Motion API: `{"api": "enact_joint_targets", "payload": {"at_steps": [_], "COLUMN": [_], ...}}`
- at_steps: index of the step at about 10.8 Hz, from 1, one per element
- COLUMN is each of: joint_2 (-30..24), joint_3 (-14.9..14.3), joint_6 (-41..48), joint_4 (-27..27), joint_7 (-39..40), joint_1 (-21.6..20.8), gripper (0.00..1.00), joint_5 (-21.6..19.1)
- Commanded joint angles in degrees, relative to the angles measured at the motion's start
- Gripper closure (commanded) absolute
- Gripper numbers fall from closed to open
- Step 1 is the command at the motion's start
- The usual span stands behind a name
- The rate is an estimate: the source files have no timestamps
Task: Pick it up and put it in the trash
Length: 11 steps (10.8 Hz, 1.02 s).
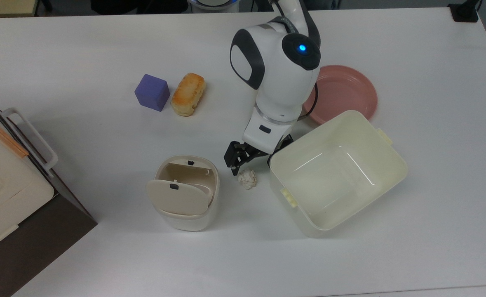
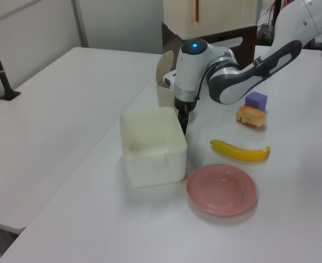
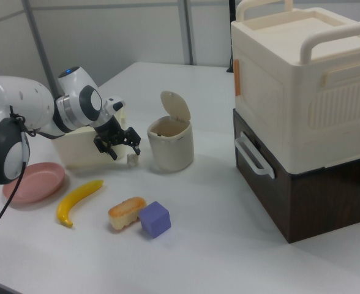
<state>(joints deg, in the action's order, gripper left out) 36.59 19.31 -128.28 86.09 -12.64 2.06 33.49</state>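
Observation:
The small whitish paper wad (image 1: 247,178) lies on the white table between the trash (image 1: 184,192) and a large cream tub (image 1: 338,171). The trash is a cream bin with its swing flap tipped open. My gripper (image 1: 252,159) is open and hangs just behind the wad in the top view, nothing between its fingers. One fingertip (image 1: 231,160) is near the wad, and the other is against the tub's near corner. In the right view the gripper (image 3: 117,142) is just left of the wad (image 3: 131,158) and the trash (image 3: 169,144). In the left view the gripper (image 2: 183,121) is between the tub (image 2: 153,145) and the trash (image 2: 164,87).
A purple cube (image 1: 152,92) and a bread roll (image 1: 188,94) lie at the top view's upper left. A pink plate (image 1: 343,91) sits behind the tub and a banana (image 2: 240,150) beside it. A big cream box on a dark base (image 3: 302,122) stands at the table's end.

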Motion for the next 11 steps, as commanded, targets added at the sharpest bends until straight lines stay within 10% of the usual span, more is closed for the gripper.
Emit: {"api": "enact_joint_targets", "payload": {"at_steps": [1,3,5,9,10,11], "joint_2": [4.1,4.3,4.2,3.9,3.8,3.5], "joint_3": [-0.1,-0.1,-0.1,-0.2,-0.2,-0.2], "joint_6": [-1.4,-1.4,-1.3,-1.1,-1.0,-1.0], "joint_4": [-5.7,-5.7,-5.4,-4.4,-4.1,-4.1], "joint_7": [0.8,0.8,0.7,-1.1,-2.3,-4.1], "joint_1": [-1.1,-1.1,-1.1,-1.1,-1.1,-0.9], "gripper": [0.0,0.28,0.91,0.95,0.87,0.56], "joint_5": [1.3,2.0,2.3,6.7,8.2,9.2]}}
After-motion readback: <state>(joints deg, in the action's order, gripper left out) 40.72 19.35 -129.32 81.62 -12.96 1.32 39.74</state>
